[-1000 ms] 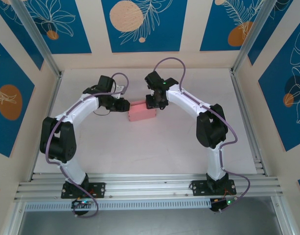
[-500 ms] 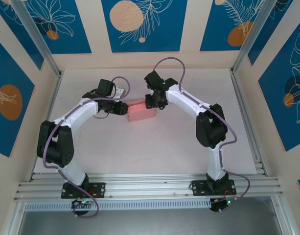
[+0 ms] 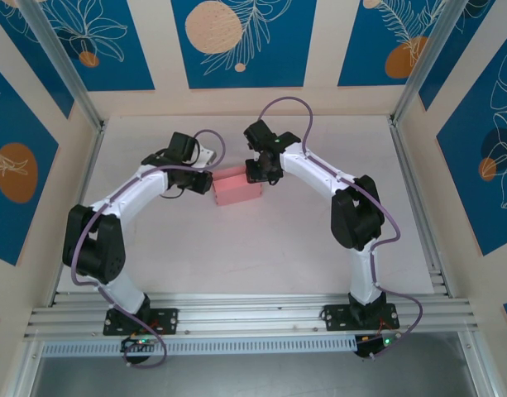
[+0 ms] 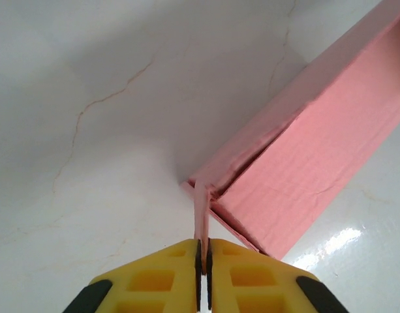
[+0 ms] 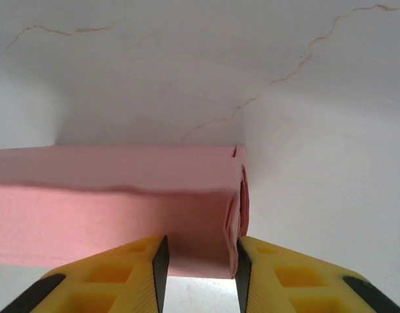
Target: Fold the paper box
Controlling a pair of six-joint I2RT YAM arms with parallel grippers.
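Box (image 3: pixel 239 188) sits mid-table (image 3: pixel 236 256), toward the far side, pink and still open, lying between the two grippers. Left gripper (image 4: pixel 203 251) clenched on a thin flap (image 4: pixel 200 215) sticking out of the box's left end, pads nearly together. Right gripper (image 5: pixel 200 261) is closing on the box's right end, one finger on each side of it, loose layered edges showing at that corner

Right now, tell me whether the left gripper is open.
No. The left gripper is pinched shut on a thin flap of the box.
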